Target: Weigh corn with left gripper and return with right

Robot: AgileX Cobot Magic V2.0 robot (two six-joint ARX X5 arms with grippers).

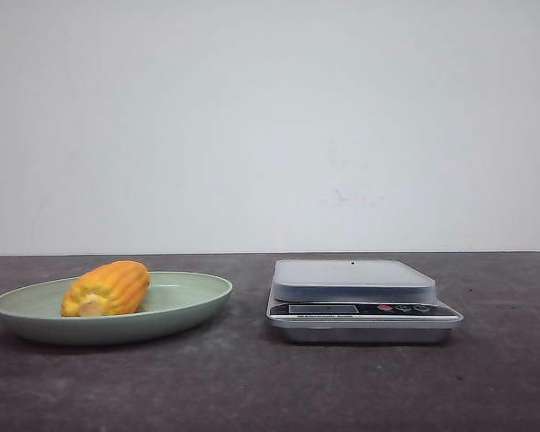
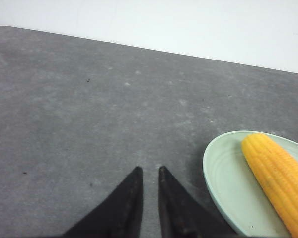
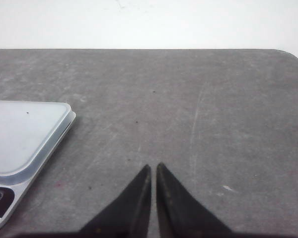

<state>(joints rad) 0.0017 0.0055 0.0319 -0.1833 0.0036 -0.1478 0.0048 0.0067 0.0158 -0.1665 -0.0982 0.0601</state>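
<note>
The corn (image 1: 108, 288) is a short yellow-orange cob that lies on a pale green plate (image 1: 202, 297) at the left of the table, its pale cut end toward the front. In the left wrist view the corn (image 2: 275, 173) and the plate (image 2: 223, 181) show beside my left gripper (image 2: 149, 170). That gripper is shut and empty, over bare table, apart from the plate. My right gripper (image 3: 153, 166) is shut and empty, over bare table beside the scale (image 3: 25, 134). Neither gripper shows in the front view.
A silver kitchen scale (image 1: 355, 281) with a flat grey platform and a dark button panel stands at centre right, a short gap from the plate. The table is dark grey, with a white wall behind it. A rounded table corner (image 3: 293, 53) shows in the right wrist view.
</note>
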